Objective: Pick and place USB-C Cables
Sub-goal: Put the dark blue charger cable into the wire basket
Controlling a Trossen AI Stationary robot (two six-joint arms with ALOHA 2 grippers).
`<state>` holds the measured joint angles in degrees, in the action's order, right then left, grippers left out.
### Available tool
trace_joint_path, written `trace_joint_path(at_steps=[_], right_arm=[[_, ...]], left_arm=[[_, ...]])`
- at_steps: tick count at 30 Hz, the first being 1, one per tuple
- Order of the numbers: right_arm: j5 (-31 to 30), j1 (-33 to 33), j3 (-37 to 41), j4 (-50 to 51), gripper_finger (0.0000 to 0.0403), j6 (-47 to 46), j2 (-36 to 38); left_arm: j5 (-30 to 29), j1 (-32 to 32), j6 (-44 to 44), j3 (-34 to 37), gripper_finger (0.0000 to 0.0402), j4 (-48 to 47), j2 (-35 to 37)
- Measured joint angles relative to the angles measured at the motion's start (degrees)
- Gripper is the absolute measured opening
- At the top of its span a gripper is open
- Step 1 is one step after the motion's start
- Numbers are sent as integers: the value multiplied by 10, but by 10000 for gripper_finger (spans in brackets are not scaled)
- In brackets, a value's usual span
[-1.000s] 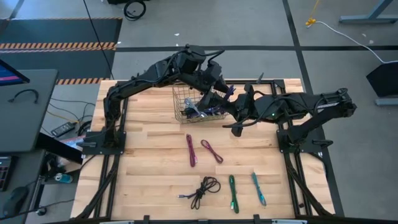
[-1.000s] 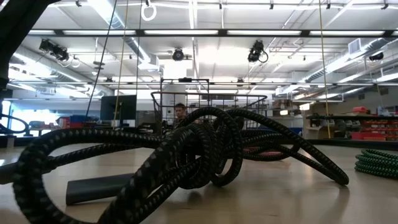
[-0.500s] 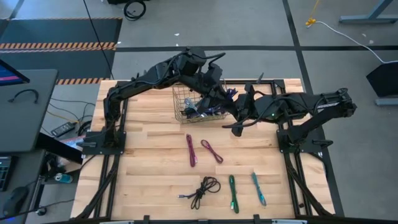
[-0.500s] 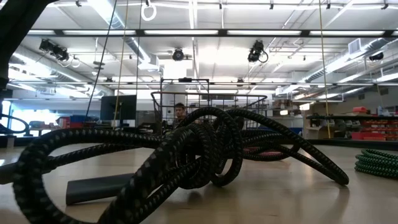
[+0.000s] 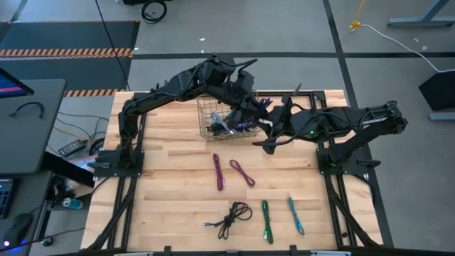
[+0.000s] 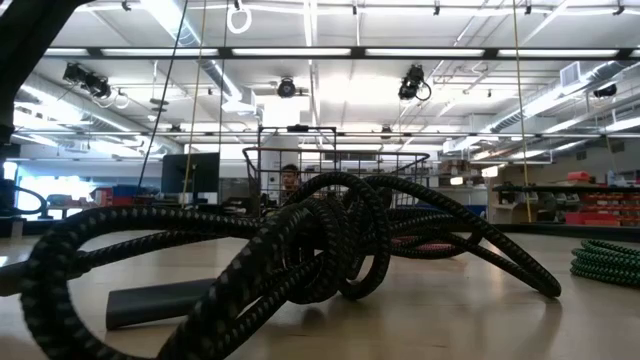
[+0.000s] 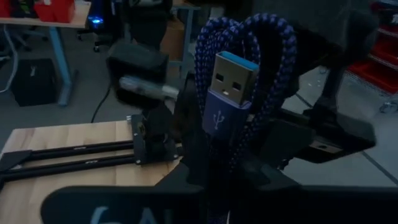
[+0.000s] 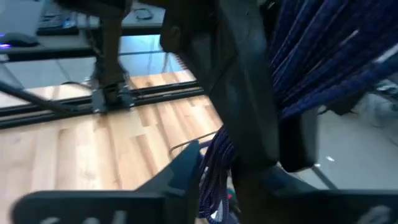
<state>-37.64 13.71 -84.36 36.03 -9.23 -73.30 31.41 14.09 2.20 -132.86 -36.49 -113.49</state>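
A blue-purple braided USB-C cable (image 7: 249, 56), folded into a bundle with a silver-blue plug (image 7: 233, 74) on its face, is up in the air at the wire basket's right edge (image 5: 264, 105). My left gripper (image 5: 254, 110) reaches over the basket (image 5: 226, 121) and is shut on it. My right gripper (image 5: 269, 126) is right beside it, and the same cable (image 8: 323, 56) fills its wrist view. Other cables lie loose on the table: two magenta (image 5: 218, 172), one black (image 5: 233, 217), one green (image 5: 266, 220), one teal (image 5: 295, 215). My left gripper pinches the folded bundle between its two fingers at the part below the plug (image 7: 217, 155). Several strands lie side by side in the hold. The bundle's looped end (image 7: 249, 28) sticks out beyond the fingertips. The cable is lifted clear of the table.
The wire basket holds more cables (image 5: 229, 128) at the table's far middle. In the low view the black cable (image 6: 300, 250) fills the foreground, the green one (image 6: 605, 262) lies at the right, and the basket (image 6: 330, 170) stands behind. Both arms crowd the basket's right side.
My left gripper has come a little toward the right gripper and the blue-purple cable, by the basket's right edge. The cables on the table have not moved.
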Motion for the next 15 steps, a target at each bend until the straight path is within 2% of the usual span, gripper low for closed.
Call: trace_joint_path(at_steps=[8, 15], right_arm=[[-49, 0, 0, 7, 180, 2, 1], [-79, 9, 0, 52, 215, -8, 29]], left_arm=[[-2, 4, 7, 0, 31, -6, 0], [-27, 31, 15, 0, 31, -36, -1]])
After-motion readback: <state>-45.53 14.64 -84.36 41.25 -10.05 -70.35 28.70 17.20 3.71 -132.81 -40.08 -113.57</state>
